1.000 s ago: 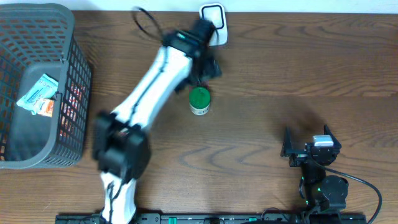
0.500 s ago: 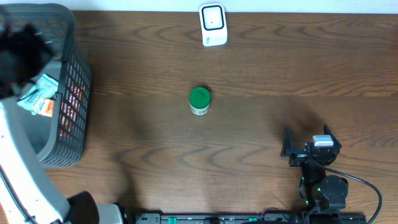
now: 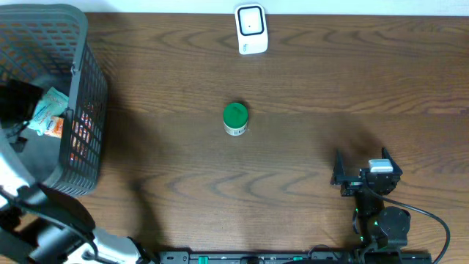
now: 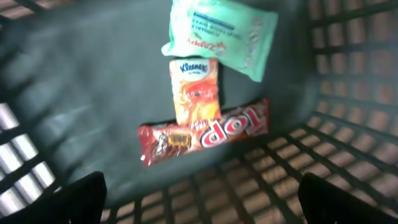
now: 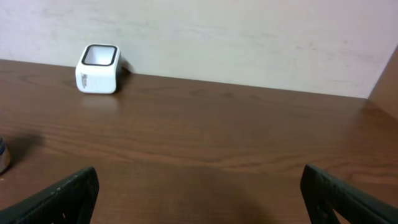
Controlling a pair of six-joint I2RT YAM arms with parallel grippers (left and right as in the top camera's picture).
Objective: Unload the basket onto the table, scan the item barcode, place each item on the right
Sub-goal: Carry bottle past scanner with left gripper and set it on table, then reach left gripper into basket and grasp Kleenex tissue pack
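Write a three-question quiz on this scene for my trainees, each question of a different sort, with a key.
1. True or false: the left gripper hangs open over the basket.
2. How many packets does the left wrist view show in the basket? A two, B three, C five.
3. Fill in: the jar standing on the table, nearer the robot than the white scanner, has a ___ lid.
Key: 1 true; 2 B; 3 green.
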